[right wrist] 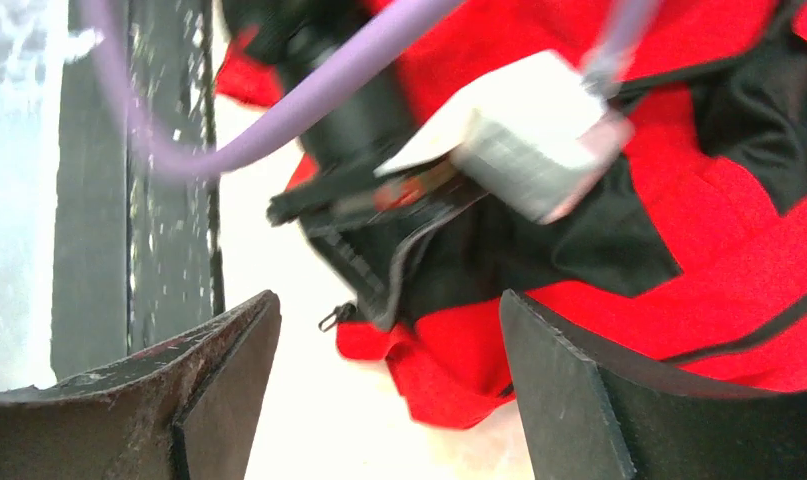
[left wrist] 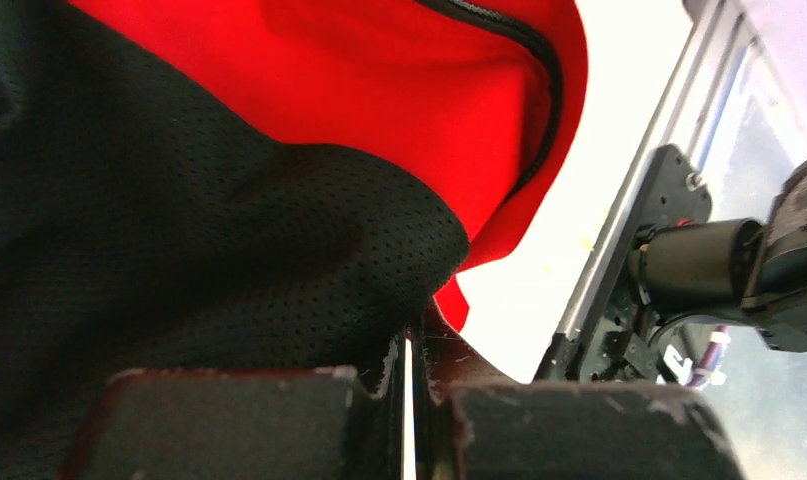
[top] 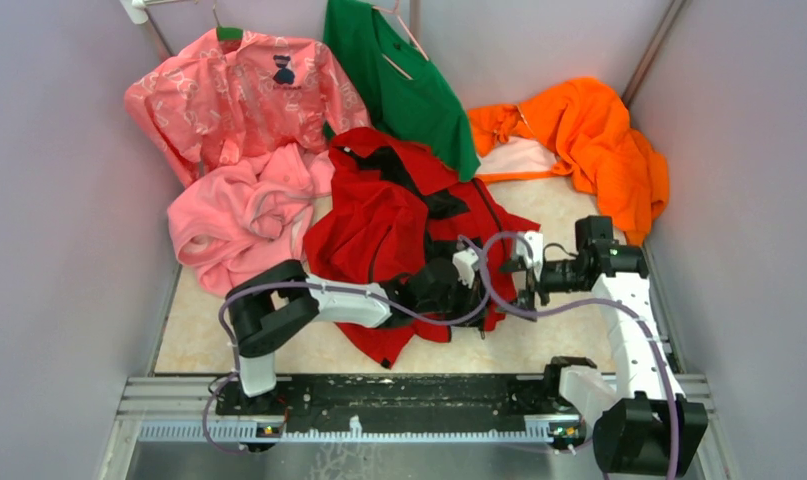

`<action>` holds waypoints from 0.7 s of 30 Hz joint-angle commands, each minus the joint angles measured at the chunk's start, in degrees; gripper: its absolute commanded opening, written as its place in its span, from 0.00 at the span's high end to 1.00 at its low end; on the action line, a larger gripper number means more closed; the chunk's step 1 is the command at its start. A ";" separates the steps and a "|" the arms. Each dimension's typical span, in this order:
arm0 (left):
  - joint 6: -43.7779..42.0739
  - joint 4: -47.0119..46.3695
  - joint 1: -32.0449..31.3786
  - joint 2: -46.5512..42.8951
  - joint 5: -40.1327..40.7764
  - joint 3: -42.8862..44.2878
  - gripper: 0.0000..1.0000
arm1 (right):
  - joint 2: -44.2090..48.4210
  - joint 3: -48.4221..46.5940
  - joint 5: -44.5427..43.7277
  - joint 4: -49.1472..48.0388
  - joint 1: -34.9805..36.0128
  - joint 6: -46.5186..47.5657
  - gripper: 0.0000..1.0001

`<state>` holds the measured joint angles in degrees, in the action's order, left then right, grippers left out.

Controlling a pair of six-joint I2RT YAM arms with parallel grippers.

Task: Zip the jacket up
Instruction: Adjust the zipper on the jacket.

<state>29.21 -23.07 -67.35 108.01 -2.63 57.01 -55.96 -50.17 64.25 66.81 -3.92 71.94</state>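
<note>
My left tool (left wrist: pixel 411 395) was clamped shut on the jacket (left wrist: pixel 399 110) hem; my right tool (right wrist: pixel 389 370) gaped wide, empty. I judged it should pinch the zipper pull (right wrist: pixel 331 318) squarely, with the hem taut.

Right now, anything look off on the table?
Yes: the jacket lies bunched and twisted mid-table, front open, dark lining turned out. The left gripper is shut on its edge; the right gripper is open beside it.

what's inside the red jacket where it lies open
Black mesh lining shows inside the jacket, with the dark zipper along its red edge. Whatever lies deeper in the folds is covered by red fabric and the left arm.
</note>
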 commanded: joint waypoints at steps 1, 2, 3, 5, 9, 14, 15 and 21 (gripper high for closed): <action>5.80 -9.83 5.42 -3.43 -10.15 -3.36 1.00 | 1.96 2.16 1.59 18.79 -0.21 39.25 0.20; 7.39 -10.89 6.29 -3.57 -11.62 -3.46 1.00 | 2.16 2.82 1.04 19.07 -0.06 41.06 0.23; 8.71 -11.54 7.00 -3.61 -12.69 -3.34 1.00 | 2.37 3.79 0.56 19.28 -0.04 42.63 0.28; 11.61 -12.18 7.90 -3.55 -13.85 -2.52 1.00 | 2.48 5.61 -0.42 19.14 0.25 44.68 0.41; 14.99 -9.59 8.48 -3.38 -11.93 0.83 1.00 | 3.52 9.03 -3.07 16.40 0.40 45.31 0.49; 19.11 -6.06 9.05 -3.25 -7.82 3.93 1.00 | 4.96 11.28 -4.37 6.86 0.41 37.77 0.52; 20.57 -5.76 9.22 -3.04 -7.75 4.24 1.00 | 4.99 11.55 -4.32 4.16 0.39 36.00 0.52; 28.59 -3.25 10.49 -2.79 -7.49 5.07 1.00 | 5.19 11.48 -7.67 -4.99 0.41 23.73 0.51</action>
<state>51.16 -28.53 -58.02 106.37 -11.90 60.31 -51.72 -38.24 57.58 70.13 -3.75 103.85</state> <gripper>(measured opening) 0.007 0.483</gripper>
